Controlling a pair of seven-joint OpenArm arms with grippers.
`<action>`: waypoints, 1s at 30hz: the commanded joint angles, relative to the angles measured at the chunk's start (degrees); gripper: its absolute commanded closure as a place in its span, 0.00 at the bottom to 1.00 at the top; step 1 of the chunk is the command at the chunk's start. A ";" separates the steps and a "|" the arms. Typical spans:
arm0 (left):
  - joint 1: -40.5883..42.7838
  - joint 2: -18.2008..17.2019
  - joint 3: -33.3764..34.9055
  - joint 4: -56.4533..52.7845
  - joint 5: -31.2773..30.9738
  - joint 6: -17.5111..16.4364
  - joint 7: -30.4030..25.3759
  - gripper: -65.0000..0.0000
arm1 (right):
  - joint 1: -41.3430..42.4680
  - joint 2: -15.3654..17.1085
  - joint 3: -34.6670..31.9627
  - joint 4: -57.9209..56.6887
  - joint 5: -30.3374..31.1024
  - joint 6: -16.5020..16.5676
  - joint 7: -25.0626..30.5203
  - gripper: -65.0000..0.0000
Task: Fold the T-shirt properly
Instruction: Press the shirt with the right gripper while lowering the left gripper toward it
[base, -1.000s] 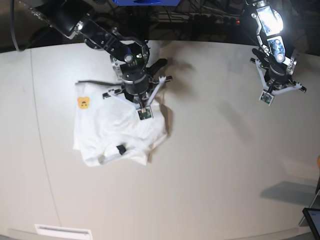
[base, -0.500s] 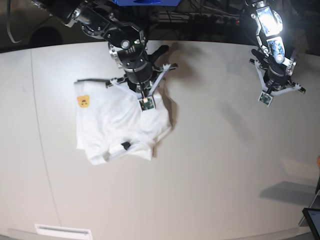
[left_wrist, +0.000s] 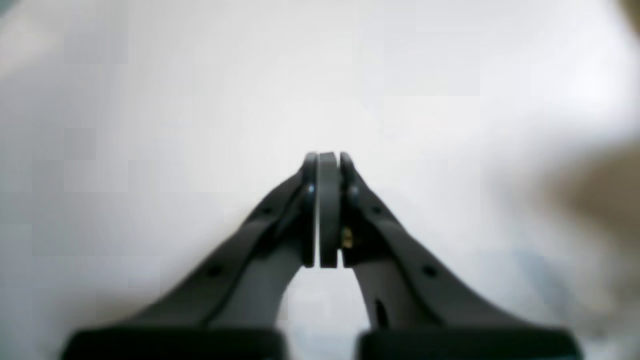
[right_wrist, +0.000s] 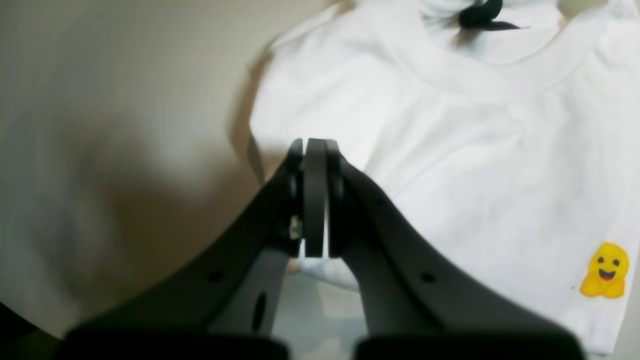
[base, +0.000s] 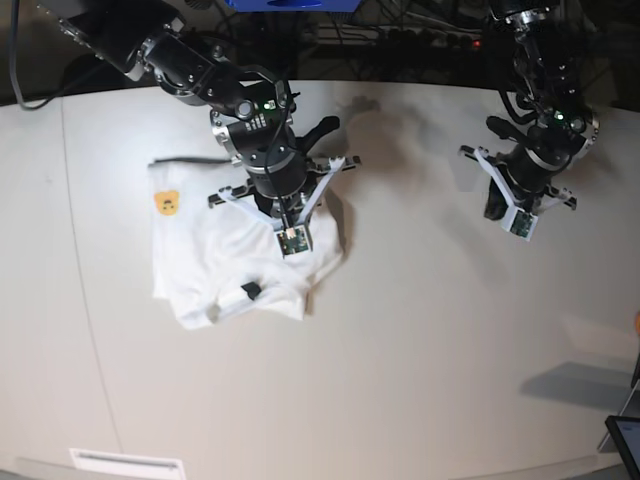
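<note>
The white T-shirt (base: 215, 250) lies as a loosely folded bundle on the left half of the table, plain side up. An orange patch (base: 166, 204) shows at its far-left corner and a black neck label (base: 250, 290) near its front edge. My right gripper (base: 293, 238) hovers shut above the shirt's right part. In the right wrist view its shut tips (right_wrist: 312, 145) sit over the edge of the T-shirt (right_wrist: 475, 165), with the patch (right_wrist: 605, 270) at lower right and nothing between the fingers. My left gripper (base: 520, 218) hangs shut over bare table at the right; its tips (left_wrist: 327, 157) face blank white surface.
The pale table (base: 420, 340) has a dark back edge with cables behind it. A white strip (base: 125, 462) lies at the front left. A dark screen corner (base: 625, 440) shows at the front right.
The left arm has swung from the back right down and inward over the table. The right arm has shifted slightly forward over the shirt. The shirt bundle has kept its place since half a second ago.
</note>
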 joint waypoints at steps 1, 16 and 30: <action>-0.56 -0.82 -0.82 0.89 -2.63 -1.32 0.03 0.87 | 0.41 0.59 0.21 0.77 -0.54 -0.19 1.03 1.00; -7.24 -6.27 -4.51 -23.37 -33.66 -1.32 5.04 0.41 | -3.37 2.62 5.31 0.86 -0.54 -0.19 1.21 1.00; -13.48 1.29 8.77 -24.08 -45.35 -1.32 11.46 0.41 | -3.28 2.62 5.31 0.68 -0.54 -0.19 1.21 1.00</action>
